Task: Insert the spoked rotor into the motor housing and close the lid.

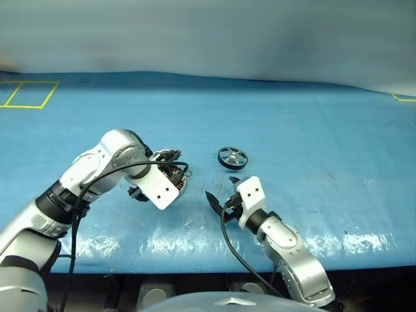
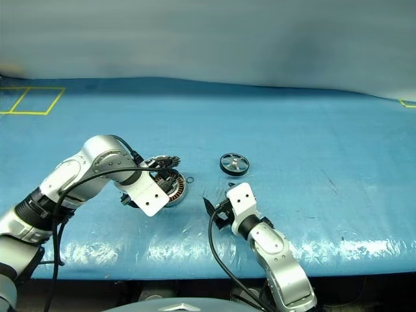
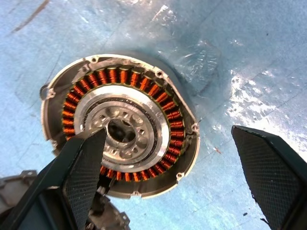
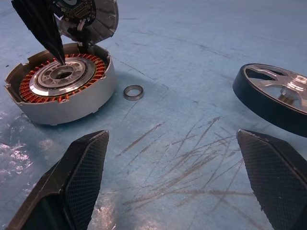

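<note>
Since still lying apart on the tabletop, just beyond the right gripper and off to one side of its reach: spoked rotor, flat on its rim, untouched, ready to be picked up. Directly beneath the left gripper: motor housing, open side up, copper windings and central hub exposed, so clearly waiting to receive the rotor. Tilted up at the housing's far edge, close by the left fingertips: lid, swung back and out of the way, probably to keep the bore clear. Left gripper spread wide, pointing steeply down over the housing, gripping nothing; one finger crossing the hub in the left wrist view, contact impossible to judge. Right gripper also spread wide, empty, aimed low across the tabletop between housing and rotor, likely placed for the pickup. Just beside the housing, toward the rotor: small loose metal ring.
</note>
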